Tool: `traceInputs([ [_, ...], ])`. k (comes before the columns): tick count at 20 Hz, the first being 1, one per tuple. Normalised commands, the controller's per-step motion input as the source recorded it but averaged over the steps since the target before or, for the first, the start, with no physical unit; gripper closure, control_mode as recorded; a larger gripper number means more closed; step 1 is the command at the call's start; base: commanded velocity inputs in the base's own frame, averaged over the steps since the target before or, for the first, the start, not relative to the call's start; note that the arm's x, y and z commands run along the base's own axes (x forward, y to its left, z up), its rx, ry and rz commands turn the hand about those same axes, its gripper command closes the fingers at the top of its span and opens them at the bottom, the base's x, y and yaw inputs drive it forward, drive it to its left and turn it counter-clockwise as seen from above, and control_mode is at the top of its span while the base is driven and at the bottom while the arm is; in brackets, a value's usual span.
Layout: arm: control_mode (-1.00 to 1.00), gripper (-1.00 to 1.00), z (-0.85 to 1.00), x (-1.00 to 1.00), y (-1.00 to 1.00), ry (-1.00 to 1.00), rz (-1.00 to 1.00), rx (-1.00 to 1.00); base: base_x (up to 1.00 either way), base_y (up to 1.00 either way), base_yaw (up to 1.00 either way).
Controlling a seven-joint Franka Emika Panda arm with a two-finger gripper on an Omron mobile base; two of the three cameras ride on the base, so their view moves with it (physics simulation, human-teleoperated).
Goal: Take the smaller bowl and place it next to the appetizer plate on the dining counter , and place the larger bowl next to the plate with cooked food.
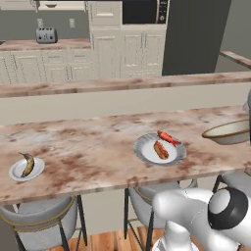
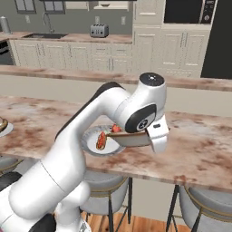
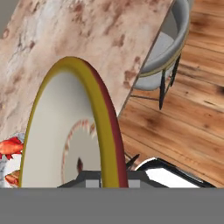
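Note:
My gripper [image 2: 153, 136] is shut on the rim of the larger bowl [image 1: 228, 132], a cream bowl with a brown-gold rim. It holds the bowl [image 2: 132, 138] just above the dining counter [image 1: 88, 152]. In the hand view the bowl [image 3: 57, 131] stands edge-on, showing its ring of marks and dark centre spot, with my gripper [image 3: 106, 177] at its lower rim. The plate with cooked food [image 1: 145, 149], a sausage and a red piece, lies left of the bowl. A plate with a banana [image 1: 14, 172] sits at the counter's far left. The smaller bowl is out of view.
A raised ledge [image 1: 122, 84] runs along the counter's far side. Grey stools [image 1: 39, 215] [image 2: 204, 201] [image 3: 168, 48] stand under the near edge on a wooden floor [image 3: 183, 113]. Cream cabinets and a toaster [image 1: 46, 35] line the back wall.

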Motion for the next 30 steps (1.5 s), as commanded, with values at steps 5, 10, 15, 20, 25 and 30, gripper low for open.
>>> traceInputs([
  [5,-1.00,1.00,-0.33,0.48,-0.34,0.04,-0.01,0.02,0.00,0.00,0.00],
  [10,-1.00,1.00,-0.51,0.75,-0.11,0.00,0.00,0.01,0.00,0.00,0.00],
  [15,-1.00,1.00,-0.55,0.59,-0.03,-0.02,0.00,0.00,0.00,0.00,0.00],
  [20,-1.00,1.00,-0.50,0.48,-0.04,0.00,0.00,0.00,0.00,0.00,0.00],
  [25,-1.00,1.00,-0.43,0.30,-0.03,0.00,0.00,0.00,0.00,0.00,0.00],
  [30,-1.00,1.00,-0.35,0.21,-0.08,0.00,0.00,0.01,0.00,0.00,0.00],
])
